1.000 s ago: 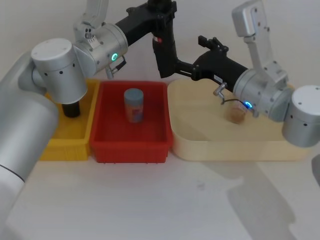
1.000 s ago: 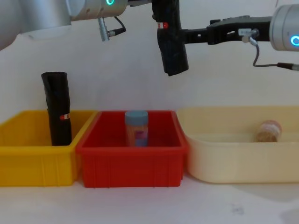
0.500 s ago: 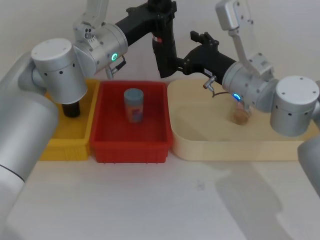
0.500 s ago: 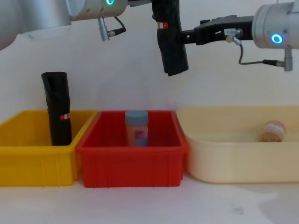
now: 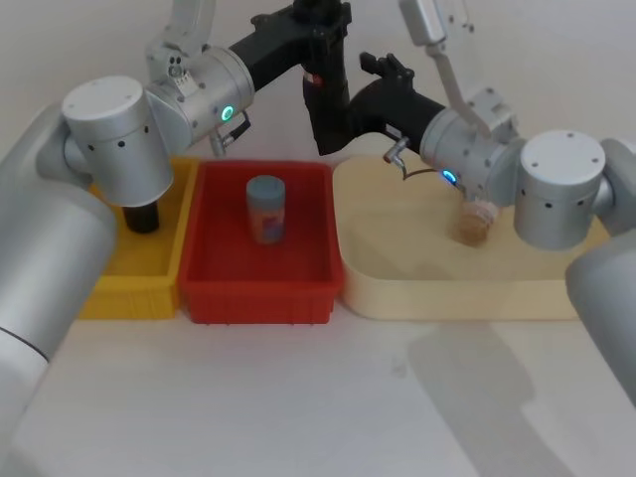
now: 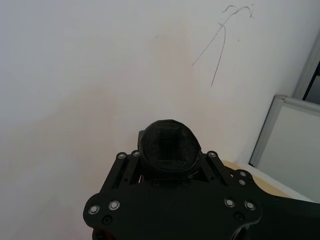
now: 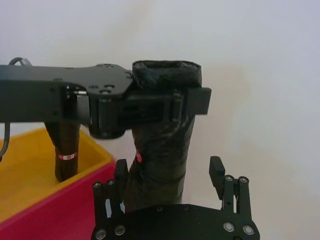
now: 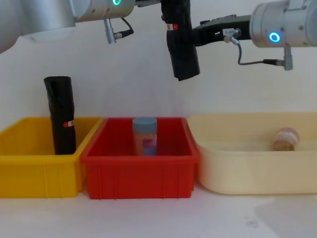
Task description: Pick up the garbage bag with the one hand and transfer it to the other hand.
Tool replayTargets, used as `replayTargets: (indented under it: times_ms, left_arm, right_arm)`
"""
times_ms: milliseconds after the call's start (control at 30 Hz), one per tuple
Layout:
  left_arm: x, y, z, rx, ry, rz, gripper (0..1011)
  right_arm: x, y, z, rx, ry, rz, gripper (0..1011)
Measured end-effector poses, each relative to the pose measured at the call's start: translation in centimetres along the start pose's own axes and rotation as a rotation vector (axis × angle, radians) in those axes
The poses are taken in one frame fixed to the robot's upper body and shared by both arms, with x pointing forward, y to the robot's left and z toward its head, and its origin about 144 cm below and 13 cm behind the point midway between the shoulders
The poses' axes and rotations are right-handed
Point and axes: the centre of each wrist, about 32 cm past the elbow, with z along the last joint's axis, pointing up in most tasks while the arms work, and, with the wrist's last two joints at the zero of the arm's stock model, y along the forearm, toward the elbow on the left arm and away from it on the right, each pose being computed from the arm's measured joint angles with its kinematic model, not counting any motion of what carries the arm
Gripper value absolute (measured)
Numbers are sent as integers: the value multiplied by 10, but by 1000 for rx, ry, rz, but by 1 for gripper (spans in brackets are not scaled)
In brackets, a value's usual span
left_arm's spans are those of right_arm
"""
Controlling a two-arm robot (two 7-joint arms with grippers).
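The left gripper is clamped near the top of the garbage bag, holding it upright in the air above the red bin. The right gripper has its fingers spread on either side of the bag's lower part, not closed on it.

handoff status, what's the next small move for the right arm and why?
Probably shut the right gripper on the garbage bag. The left gripper holds the roll upright near its top, above the red bin, and the right wrist view shows the right fingers open on either side of its lower part. Left should release only afterwards.
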Motion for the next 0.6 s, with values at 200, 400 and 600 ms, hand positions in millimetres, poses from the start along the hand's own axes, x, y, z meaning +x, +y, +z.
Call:
replayTargets:
  times_ms: [200, 400, 600]
  left_arm:
    - [0, 0, 0, 0, 0, 0, 374]
    - [0, 0, 0, 0, 0, 0, 374]
    - [0, 0, 0, 0, 0, 0, 374]
  right_arm:
    - [-1, 9, 3, 0, -4, 4, 1000]
    - [-1, 15, 5, 4, -7, 8, 1000]
    - [-2, 20, 6, 6, -9, 11, 928]
